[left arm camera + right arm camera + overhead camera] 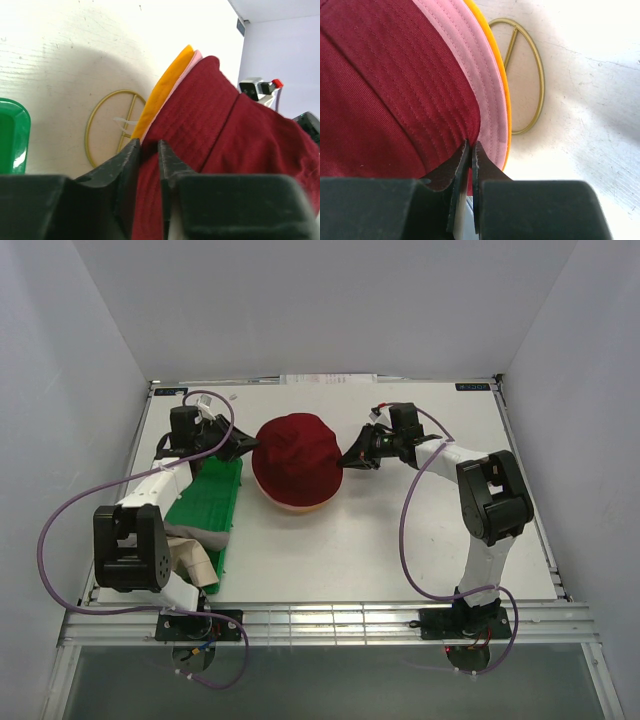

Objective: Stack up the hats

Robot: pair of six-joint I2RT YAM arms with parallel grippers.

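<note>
The dark red hat (297,458) sits on top of a stack in the middle of the table. Under it show the pale pink hat (482,80) and the yellow-orange hat (162,87). The stack rests over the gold wire frame (540,85). My left gripper (247,446) is closing on the dark red hat's left brim (150,190). My right gripper (347,459) is shut on its right brim (445,125). The beige hat (195,560) lies by my left arm's base, with grey fabric (190,534) just above it, partly hidden by the arm.
A green plastic tray (205,502) lies left of the stack, under my left arm. The gold frame also shows in the left wrist view (92,130). A white paper strip (328,379) lies at the table's far edge. White walls enclose the table.
</note>
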